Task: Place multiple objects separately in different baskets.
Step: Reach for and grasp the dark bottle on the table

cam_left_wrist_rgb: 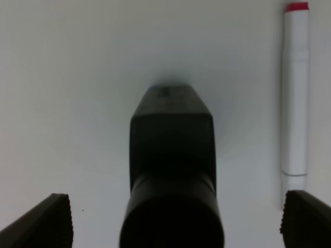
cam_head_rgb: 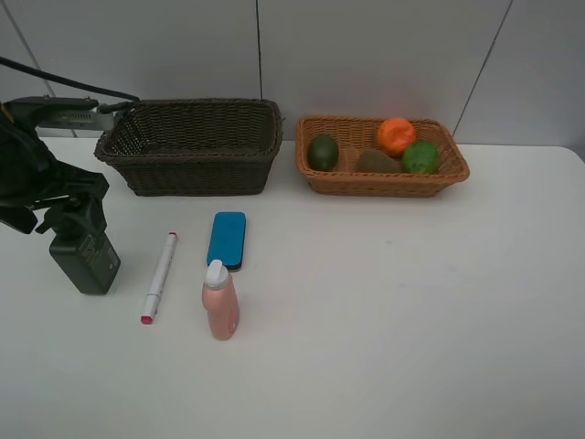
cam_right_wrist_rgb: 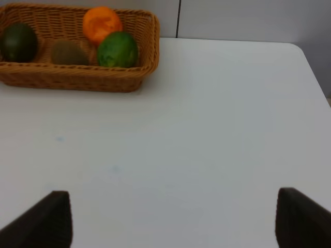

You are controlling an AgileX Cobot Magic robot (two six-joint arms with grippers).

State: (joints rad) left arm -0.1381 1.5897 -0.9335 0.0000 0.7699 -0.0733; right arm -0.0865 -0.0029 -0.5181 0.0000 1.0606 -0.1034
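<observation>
Dark green pump bottle (cam_left_wrist_rgb: 171, 150) stood upright on the white surface (cam_left_wrist_rgb: 62, 77), untouched between the spread fingers of the left gripper (cam_left_wrist_rgb: 178, 222). White red-tipped marker (cam_left_wrist_rgb: 295, 93) lay just beside. Right gripper (cam_right_wrist_rgb: 175, 219) hung with fingers apart, holding nothing.

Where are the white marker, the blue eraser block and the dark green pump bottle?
white marker (cam_head_rgb: 159, 277), exterior high view, middle of its barrel.
blue eraser block (cam_head_rgb: 227, 240), exterior high view, centre of its top face.
dark green pump bottle (cam_head_rgb: 87, 263), exterior high view, front of its body.
</observation>
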